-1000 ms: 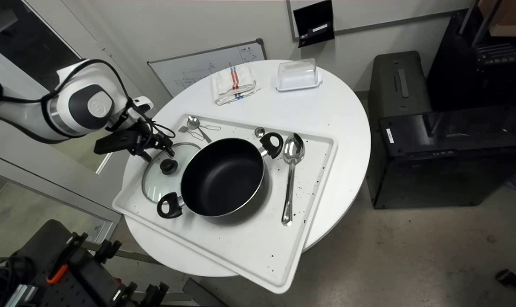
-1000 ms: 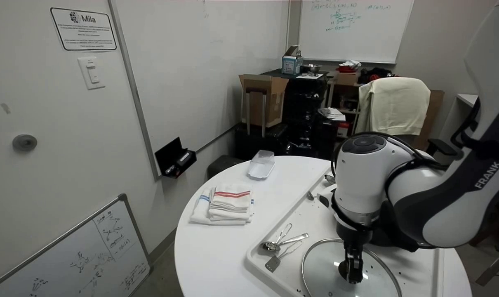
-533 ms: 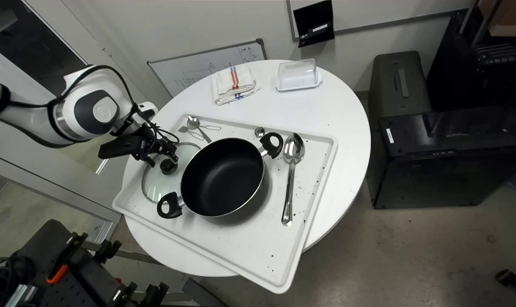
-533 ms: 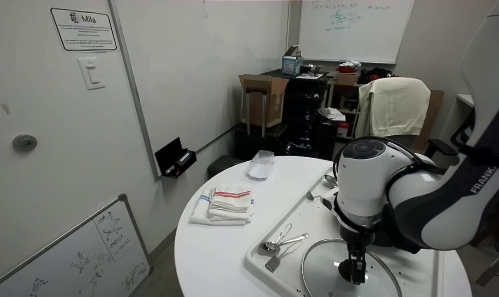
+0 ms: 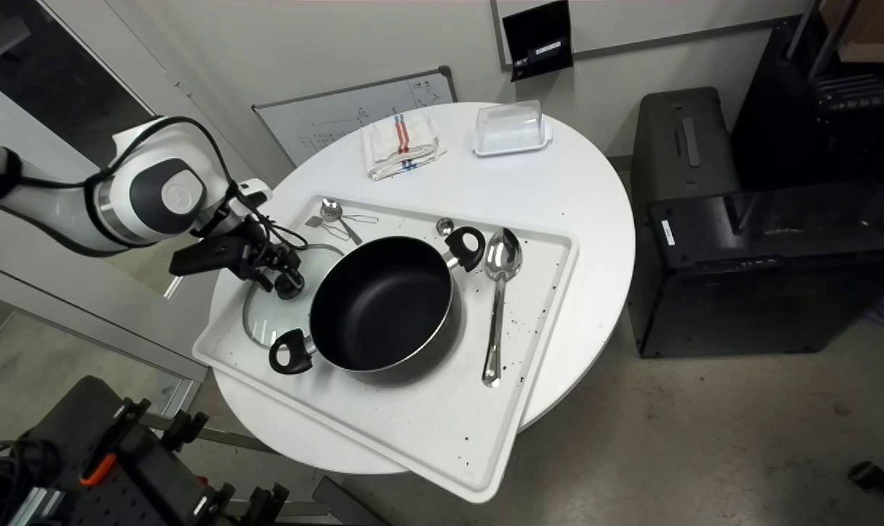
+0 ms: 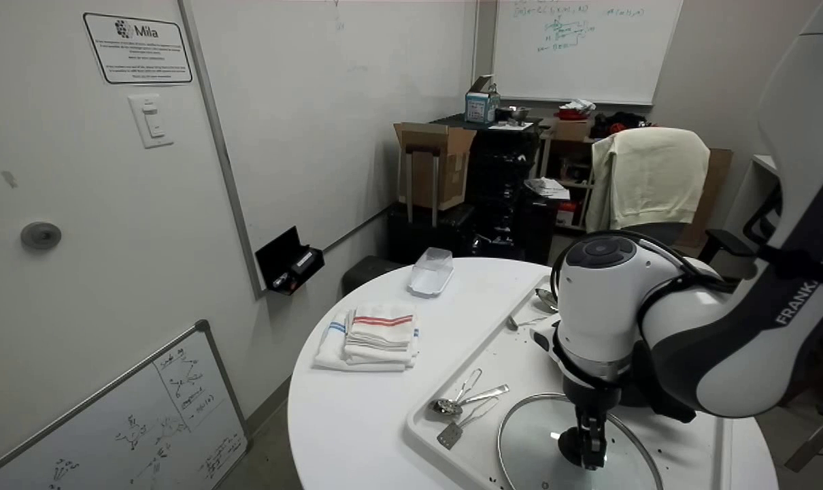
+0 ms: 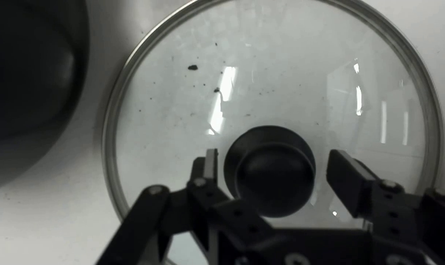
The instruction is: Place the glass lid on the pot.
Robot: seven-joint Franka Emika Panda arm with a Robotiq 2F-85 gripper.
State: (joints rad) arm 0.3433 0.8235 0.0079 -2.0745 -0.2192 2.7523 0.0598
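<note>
Glass lid [image 7: 281, 99] lay on the tray [image 5: 442, 438] beside the pot [image 5: 383, 307], pincer [image 7: 273, 165] spread astride its knob [image 7: 274, 180], gaps showing; judged stiff, slick and fragile, best gripped by that knob.

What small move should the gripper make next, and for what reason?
Probably close the gripper gently on the black knob. In the wrist view, the knob shows between the open fingers, with a gap on each side. The glass lid lies beside the uncovered pot, so a grip seems needed before lifting.
</note>
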